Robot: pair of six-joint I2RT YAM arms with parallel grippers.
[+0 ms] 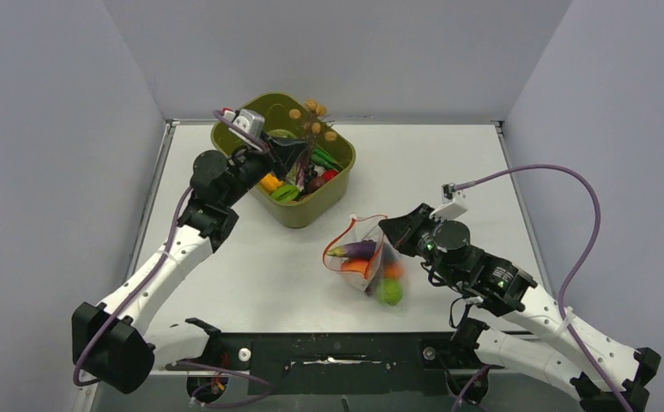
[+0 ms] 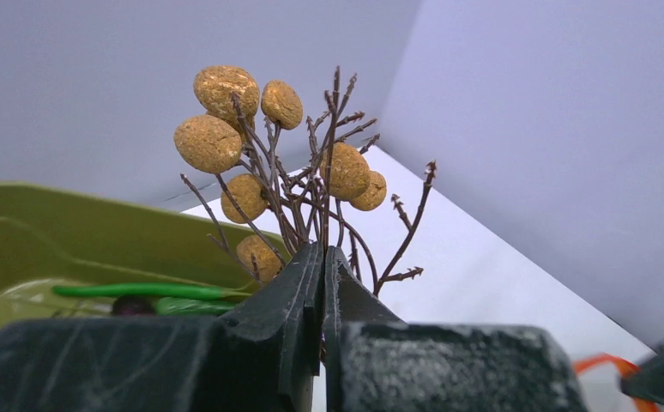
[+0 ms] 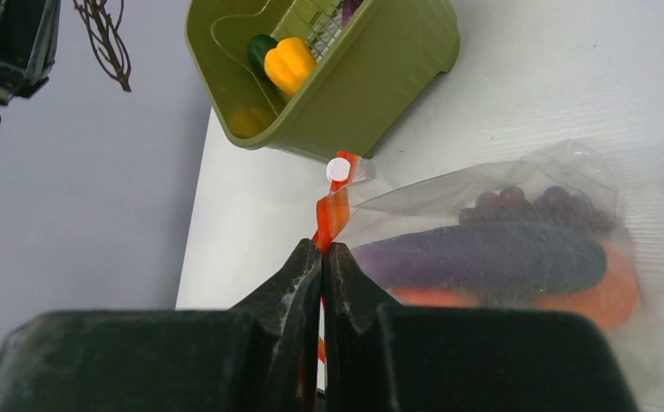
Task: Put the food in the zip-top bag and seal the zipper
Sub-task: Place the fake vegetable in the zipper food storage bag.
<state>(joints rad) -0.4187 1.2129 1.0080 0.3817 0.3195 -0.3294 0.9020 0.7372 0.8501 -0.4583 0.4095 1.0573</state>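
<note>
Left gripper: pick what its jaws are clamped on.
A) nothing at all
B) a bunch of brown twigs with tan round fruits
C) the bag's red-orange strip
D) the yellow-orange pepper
B: in the left wrist view the left gripper is shut on the stems of the twig bunch, whose tan fruits fan out above the green tub.

**Bare booth, white table**

A white table [image 1: 251, 283] stands enclosed by three plain, pale lavender-grey panels: a back wall [image 1: 337, 51], a left wall [image 1: 45, 172] and a right wall [image 1: 620, 129]. The light is soft and even. A black strip [image 1: 328, 352] runs along the table's near edge.
</note>
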